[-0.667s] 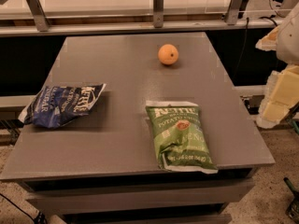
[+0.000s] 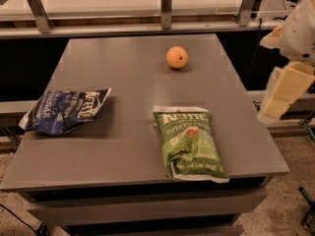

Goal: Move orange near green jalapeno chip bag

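The orange (image 2: pixel 176 57) sits on the grey table (image 2: pixel 133 87) at the far middle, with its dark stem dimple facing the camera. The green jalapeno chip bag (image 2: pixel 189 142) lies flat near the table's front right, with its white lettering and a small red emblem showing. My gripper (image 2: pixel 284 91) hangs off the table's right edge, to the right of both the orange and the green bag, and touches neither. It holds nothing that I can see.
A dark blue Kettle chip bag (image 2: pixel 66 110) lies crumpled at the table's left edge. A metal rail with posts (image 2: pixel 166 6) runs behind the table. The white arm body (image 2: pixel 301 28) fills the upper right corner.
The gripper has edged slightly up and left toward the table's right edge. The orange and both bags have not moved.
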You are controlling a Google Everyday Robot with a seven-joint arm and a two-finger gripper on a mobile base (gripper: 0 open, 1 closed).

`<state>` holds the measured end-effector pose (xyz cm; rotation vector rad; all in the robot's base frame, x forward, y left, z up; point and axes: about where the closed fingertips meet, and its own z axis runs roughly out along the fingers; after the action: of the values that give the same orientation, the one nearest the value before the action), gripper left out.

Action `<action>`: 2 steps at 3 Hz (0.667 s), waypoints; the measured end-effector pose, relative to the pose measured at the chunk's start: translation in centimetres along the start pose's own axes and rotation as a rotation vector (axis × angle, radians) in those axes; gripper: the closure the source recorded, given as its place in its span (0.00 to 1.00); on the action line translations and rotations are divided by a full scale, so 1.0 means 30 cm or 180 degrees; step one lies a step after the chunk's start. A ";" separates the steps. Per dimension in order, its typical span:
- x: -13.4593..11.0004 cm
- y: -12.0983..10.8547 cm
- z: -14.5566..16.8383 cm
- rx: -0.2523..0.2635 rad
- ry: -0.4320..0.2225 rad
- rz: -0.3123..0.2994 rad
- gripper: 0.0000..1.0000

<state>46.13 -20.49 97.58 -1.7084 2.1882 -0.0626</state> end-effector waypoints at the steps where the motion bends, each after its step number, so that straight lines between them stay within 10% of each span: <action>1: -0.123 -0.163 0.094 0.0035 -0.0386 -0.0043 0.00; 2: -0.207 -0.335 0.164 0.0112 -0.0652 0.0045 0.00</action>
<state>58.25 -16.41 97.13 -1.6040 2.0371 0.0741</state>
